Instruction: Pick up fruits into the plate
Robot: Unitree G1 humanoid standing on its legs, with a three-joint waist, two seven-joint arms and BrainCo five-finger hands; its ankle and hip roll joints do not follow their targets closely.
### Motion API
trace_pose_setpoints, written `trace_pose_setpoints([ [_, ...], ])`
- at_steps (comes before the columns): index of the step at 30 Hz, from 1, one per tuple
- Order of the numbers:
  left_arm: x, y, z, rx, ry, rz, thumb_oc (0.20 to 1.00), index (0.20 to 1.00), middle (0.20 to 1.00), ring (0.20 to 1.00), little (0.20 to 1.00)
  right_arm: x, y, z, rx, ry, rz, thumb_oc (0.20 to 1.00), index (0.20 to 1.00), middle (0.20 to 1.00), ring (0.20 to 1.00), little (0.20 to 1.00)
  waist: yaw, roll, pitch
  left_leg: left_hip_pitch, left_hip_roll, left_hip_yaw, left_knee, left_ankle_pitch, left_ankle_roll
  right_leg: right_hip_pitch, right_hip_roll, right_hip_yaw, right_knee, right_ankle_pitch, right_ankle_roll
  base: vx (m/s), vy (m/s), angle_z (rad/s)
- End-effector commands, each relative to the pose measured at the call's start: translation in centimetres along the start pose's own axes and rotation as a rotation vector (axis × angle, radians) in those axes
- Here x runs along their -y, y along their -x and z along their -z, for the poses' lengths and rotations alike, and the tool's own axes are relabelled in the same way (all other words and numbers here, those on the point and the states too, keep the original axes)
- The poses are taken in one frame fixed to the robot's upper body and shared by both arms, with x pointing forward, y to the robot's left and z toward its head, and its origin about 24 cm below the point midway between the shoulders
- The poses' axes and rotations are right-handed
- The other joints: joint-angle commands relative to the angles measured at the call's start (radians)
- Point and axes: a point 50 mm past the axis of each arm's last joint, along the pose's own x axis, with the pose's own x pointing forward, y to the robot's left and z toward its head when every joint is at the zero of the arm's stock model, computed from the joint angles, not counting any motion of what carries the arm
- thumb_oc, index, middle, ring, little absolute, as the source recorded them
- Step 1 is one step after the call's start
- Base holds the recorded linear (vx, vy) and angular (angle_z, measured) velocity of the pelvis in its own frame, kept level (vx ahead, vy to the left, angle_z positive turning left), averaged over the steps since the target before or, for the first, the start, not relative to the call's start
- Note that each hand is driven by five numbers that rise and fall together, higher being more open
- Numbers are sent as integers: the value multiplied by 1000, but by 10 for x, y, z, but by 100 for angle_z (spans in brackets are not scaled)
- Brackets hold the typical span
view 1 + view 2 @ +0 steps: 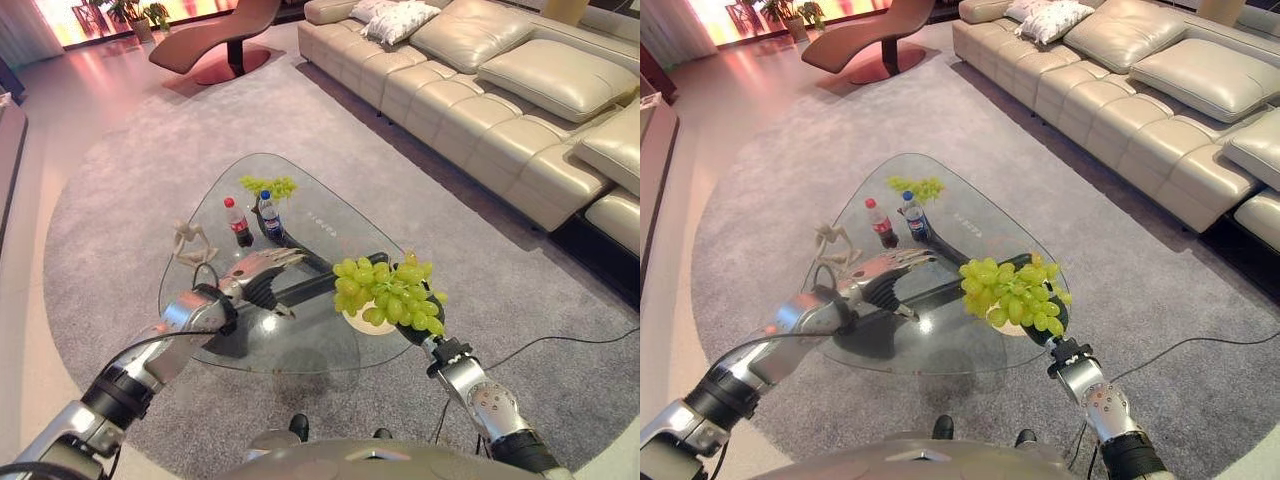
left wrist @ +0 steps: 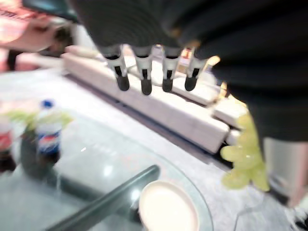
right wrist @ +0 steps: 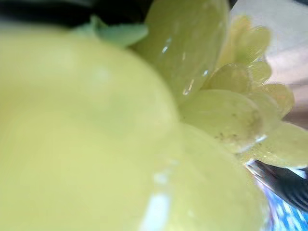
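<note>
- Left eye view: the bunch of pale green grapes (image 1: 388, 292) hangs in the air between the eye and the small round cream plate (image 1: 372, 323), hiding most of it, so that a sliver of rim peeps out at about 7 o'clock from the bunch.
- The right hand (image 1: 432, 322) carries the bunch from below at about 5 o'clock, its dark cover just showing beneath the fruit; its fingers are buried in the grapes, so I cannot tell how they are set, though the bunch is plainly borne by this hand.
- The bunch's long axis runs roughly from 10 to 4 o'clock, at a slant to the right forearm.
- My judgement: what remains is to bring the bunch over the plate and then a long lowering, since the plate only seems to lie under the load in this view.
- The left hand (image 1: 262, 268) hovers over the clear glass triangular table (image 1: 330, 215) at about 9 o'clock from the grapes, fingers straight and relaxed, carrying nothing.
- A second green grape bunch (image 1: 268, 185) lies at the far tip of the table, 11 o'clock from the plate, nearer the left hand.
- Two small cola bottles (image 1: 254, 220) stand between that bunch and the left hand.
</note>
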Motion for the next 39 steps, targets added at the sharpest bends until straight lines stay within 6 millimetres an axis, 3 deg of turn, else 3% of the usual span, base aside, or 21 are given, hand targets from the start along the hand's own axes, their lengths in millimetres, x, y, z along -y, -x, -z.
trace_pose_setpoints([
  [1, -26, 3, 17, -74, 154, -191, 1000, 1000, 1000, 1000, 1000, -21, -15, -26, 132, 136, -100, 200, 200, 200, 200, 200, 10, -20, 18, 79, -33, 116, 47, -164, 15, 23, -25, 38, 27, -56, 50, 80, 3, 0],
  [6, -7, 15, 42, -200, 325, -231, 1000, 1000, 1000, 1000, 1000, -6, -5, -57, 220, 354, 53, 200, 200, 200, 200, 200, 14, -20, 32, 71, -29, 115, 55, -164, 14, 11, -23, 42, 40, -61, 44, 32, 1, 0],
  [10, 19, 24, 58, -302, 474, -234, 1000, 1000, 1000, 1000, 1000, -1, 4, -103, 298, 759, 256, 200, 200, 200, 200, 200, 22, -17, 65, 46, -28, 107, 76, -166, 13, -17, -21, 46, 65, -67, 38, 0, 0, 0],
  [16, 67, 21, 67, -435, 636, -195, 1000, 1000, 1000, 1000, 1000, -20, -6, -157, 373, 1220, 460, 200, 200, 200, 200, 200, 39, -3, 132, -21, -33, 80, 107, -164, 15, -82, -18, 51, 101, -74, 27, -78, 9, 0],
  [23, 113, 16, 69, -544, 730, -129, 1000, 1000, 1000, 1000, 1000, -44, -30, -185, 448, 1438, 537, 200, 200, 200, 200, 200, 57, 11, 230, -109, -43, 38, 135, -153, 15, -158, -18, 37, 135, -78, 16, -119, -6, 8],
  [32, 122, 0, 61, -540, 743, -120, 1000, 1000, 1000, 1000, 1000, -84, -49, -228, 562, 1604, 579, 200, 200, 200, 200, 200, 87, 42, 327, -239, -68, -33, 177, -126, 9, -273, -27, -10, 190, -81, 0, -124, 13, 12],
  [39, 113, -12, 57, -522, 761, -161, 1000, 1000, 1000, 1000, 1000, -113, -65, -236, 602, 1717, 564, 200, 200, 200, 200, 200, 93, 61, 377, -314, -87, -40, 214, -109, 11, -362, -41, -27, 245, -77, -4, -69, 58, 6],
])
